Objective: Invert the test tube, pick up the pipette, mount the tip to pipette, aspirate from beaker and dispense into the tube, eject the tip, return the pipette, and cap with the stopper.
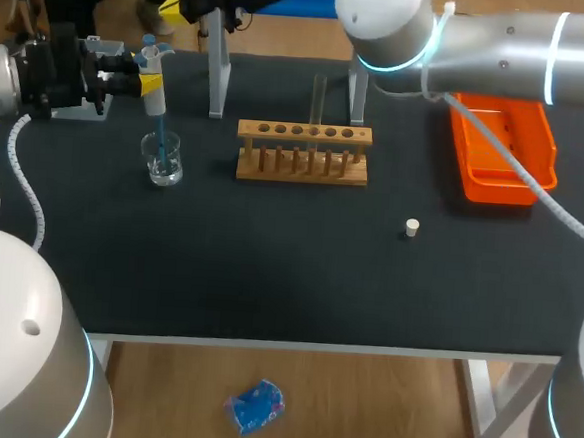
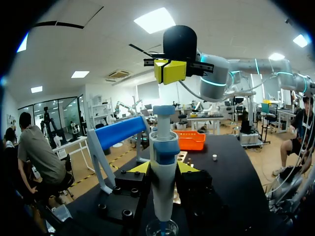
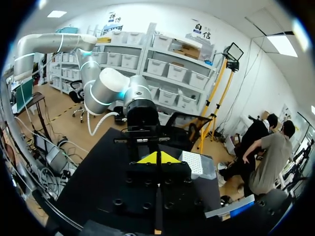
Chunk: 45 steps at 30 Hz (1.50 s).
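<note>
On the black table [image 1: 268,277], my left gripper [image 1: 146,76] clamps the pipette [image 1: 155,99] at ten o'clock, its tip [image 1: 161,135] in the beaker [image 1: 163,162]. I judge this to be the aspirating step. The tube [image 1: 318,96] stands in the rack [image 1: 302,167]. Dispensing, ejecting, returning and capping with the stopper [image 1: 412,227] at four o'clock are left. My right gripper [image 3: 158,158] is pinched together, empty.

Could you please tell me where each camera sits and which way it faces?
Head view: fixed above and behind the robot, looking down on the table; left arm and right arm enter from the sides, the left holding the pipette in the beaker.
Left wrist view: on the left wrist, looking along its jaws, shut on the pipette, toward the right gripper.
Right wrist view: on the right wrist, looking past its own jaws toward the left arm.
Shared: head and left wrist views both show pipette, beaker and orange tray.
</note>
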Each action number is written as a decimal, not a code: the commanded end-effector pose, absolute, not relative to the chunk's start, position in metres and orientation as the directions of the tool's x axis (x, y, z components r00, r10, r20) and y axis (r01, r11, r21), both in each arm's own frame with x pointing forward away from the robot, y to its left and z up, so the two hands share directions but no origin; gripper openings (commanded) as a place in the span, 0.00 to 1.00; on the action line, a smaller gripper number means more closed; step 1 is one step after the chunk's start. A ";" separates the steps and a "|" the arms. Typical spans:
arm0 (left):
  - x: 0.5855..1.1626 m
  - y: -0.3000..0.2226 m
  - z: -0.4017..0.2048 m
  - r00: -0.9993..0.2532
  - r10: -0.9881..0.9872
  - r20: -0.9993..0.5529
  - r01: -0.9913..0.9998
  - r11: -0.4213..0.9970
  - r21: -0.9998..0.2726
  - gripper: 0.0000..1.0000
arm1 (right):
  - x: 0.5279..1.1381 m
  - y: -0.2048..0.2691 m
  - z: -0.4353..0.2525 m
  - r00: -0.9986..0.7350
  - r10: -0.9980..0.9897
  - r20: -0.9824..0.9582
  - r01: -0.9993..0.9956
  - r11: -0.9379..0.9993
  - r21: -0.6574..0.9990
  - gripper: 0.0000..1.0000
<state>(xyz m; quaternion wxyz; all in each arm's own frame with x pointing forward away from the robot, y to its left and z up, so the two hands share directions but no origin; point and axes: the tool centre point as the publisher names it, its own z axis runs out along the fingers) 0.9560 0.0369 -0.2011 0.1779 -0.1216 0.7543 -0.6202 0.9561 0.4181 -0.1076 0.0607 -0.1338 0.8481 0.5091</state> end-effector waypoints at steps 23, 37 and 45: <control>0.956 0.037 -0.202 -0.907 -0.404 -0.119 0.039 0.199 -0.979 0.00 | 0.952 0.447 -0.122 -0.971 -0.231 -0.069 -0.169 0.448 0.878 0.00; 0.956 0.037 -0.202 -0.907 -0.404 -0.119 0.039 0.199 -0.979 0.00 | 0.955 0.451 -0.127 -0.977 -0.211 -0.040 -0.136 0.463 0.876 0.00; 0.956 0.037 -0.202 -0.907 -0.404 -0.119 0.039 0.199 -0.979 0.00 | 0.957 0.450 -0.137 -0.978 -0.209 -0.020 -0.119 0.476 0.871 0.00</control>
